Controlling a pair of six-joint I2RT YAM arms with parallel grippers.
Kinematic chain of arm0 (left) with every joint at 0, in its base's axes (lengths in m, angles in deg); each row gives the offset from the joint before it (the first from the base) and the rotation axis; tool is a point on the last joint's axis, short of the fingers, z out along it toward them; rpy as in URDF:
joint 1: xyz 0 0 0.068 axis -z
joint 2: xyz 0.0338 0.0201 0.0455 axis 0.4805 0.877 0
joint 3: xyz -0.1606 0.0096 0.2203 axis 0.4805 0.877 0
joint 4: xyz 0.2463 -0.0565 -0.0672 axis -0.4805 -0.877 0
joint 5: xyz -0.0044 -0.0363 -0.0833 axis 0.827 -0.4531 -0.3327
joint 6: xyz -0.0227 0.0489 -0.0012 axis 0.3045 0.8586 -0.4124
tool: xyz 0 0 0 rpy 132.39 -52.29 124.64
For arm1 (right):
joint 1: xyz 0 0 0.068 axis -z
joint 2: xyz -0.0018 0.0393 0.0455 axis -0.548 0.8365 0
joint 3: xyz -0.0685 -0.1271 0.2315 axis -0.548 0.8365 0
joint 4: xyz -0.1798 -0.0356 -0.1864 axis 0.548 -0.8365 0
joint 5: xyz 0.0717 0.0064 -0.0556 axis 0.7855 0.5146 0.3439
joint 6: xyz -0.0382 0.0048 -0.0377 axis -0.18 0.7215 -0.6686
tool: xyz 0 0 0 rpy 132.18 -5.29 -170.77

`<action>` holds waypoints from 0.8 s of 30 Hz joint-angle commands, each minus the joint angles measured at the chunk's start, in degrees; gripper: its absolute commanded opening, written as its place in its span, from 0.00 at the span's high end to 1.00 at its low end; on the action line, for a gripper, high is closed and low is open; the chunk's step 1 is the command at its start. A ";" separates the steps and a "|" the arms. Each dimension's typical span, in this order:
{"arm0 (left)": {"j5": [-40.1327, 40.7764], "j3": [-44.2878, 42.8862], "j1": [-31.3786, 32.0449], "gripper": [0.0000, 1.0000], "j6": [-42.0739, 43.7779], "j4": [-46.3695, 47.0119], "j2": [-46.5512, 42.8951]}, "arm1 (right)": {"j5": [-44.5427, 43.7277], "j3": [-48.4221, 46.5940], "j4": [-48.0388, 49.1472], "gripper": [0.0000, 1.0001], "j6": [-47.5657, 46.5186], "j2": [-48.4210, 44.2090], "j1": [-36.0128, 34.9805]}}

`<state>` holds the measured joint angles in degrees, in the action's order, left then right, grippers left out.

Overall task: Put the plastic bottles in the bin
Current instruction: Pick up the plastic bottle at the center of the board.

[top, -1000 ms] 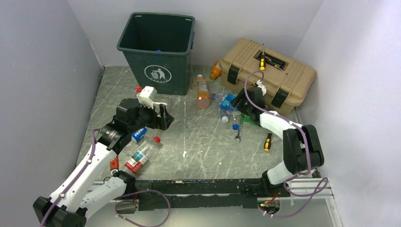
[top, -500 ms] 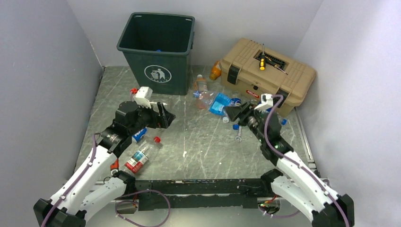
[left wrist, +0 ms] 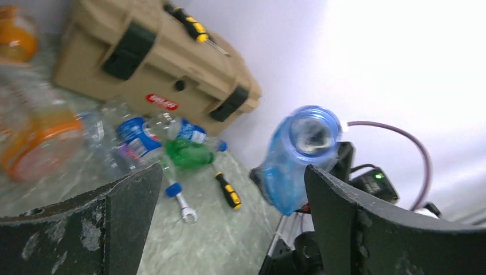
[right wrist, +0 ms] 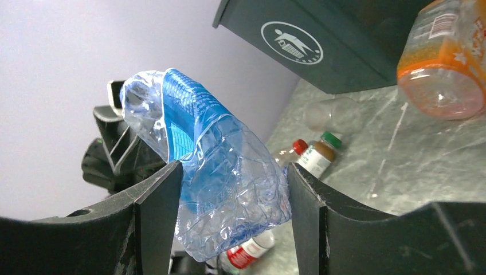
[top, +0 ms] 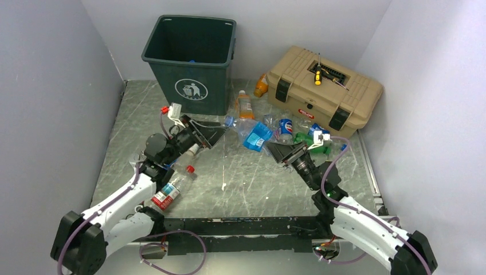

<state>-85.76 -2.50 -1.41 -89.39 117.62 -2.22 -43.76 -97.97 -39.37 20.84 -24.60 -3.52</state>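
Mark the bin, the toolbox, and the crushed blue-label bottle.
bin point(top: 215, 80), top external view, front wall.
toolbox point(top: 358, 91), top external view, lid.
crushed blue-label bottle point(right wrist: 223, 166), right wrist view, clear crumpled body.

The tabletop is seen evenly and softly lit, while in the left wrist view the wall is washed out by glare and the orange bottle is smeared by blur, and the crumpled bottle is rendered sharp in the right wrist view.
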 commanded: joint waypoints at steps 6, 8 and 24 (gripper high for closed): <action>1.82 -3.51 8.39 0.01 8.13 16.84 2.72 | -16.24 0.71 13.10 1.00 6.72 5.46 -9.22; 2.53 -3.76 8.77 0.01 9.50 16.58 2.80 | -16.93 0.73 13.97 1.00 7.84 6.66 -9.74; -0.60 -9.83 8.90 0.77 11.36 7.46 7.17 | -11.12 -4.80 7.94 1.00 -0.44 9.17 -14.14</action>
<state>-84.47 -10.07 7.25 -78.97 125.95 4.97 -57.00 -98.74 -29.77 24.45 -13.19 -17.34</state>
